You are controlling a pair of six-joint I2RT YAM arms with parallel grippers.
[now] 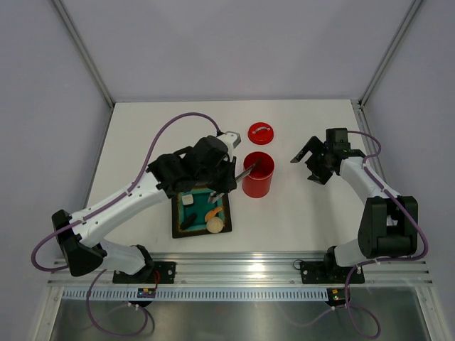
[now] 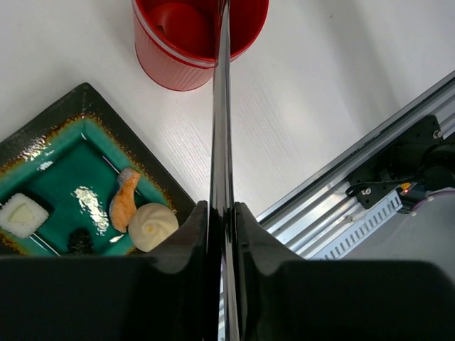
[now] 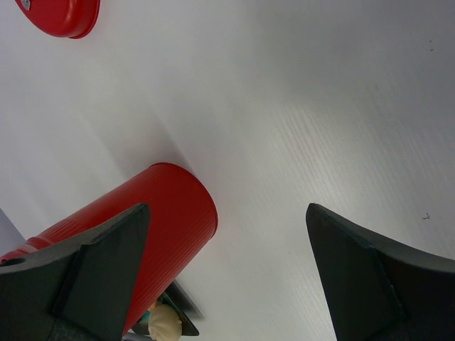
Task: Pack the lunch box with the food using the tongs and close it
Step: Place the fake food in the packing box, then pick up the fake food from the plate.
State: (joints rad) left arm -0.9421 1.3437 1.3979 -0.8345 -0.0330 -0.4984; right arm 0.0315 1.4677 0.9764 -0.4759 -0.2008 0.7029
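The red lunch box (image 1: 257, 177) stands open at mid-table, with its lid (image 1: 261, 133) lying just behind it. My left gripper (image 1: 229, 172) is shut on the silver tongs (image 1: 247, 170). In the left wrist view the tongs (image 2: 222, 106) run, squeezed together, from my gripper (image 2: 222, 213) up to the lunch box (image 2: 178, 57); their tips are over its mouth. On the plate (image 2: 85, 96) lie a white cube (image 2: 21, 213), an orange piece (image 2: 124, 202), a beige disc (image 2: 153, 226) and a dark bit (image 2: 80, 240). My right gripper (image 1: 306, 165) stands open to the right of the box, holding nothing.
The square dark plate (image 1: 175, 220) sits left of the lunch box, near the front edge. The right wrist view shows the lunch box (image 3: 156, 213) beside my left finger and the lid (image 3: 60, 14) at top left. An aluminium rail (image 1: 234, 266) runs along the near edge.
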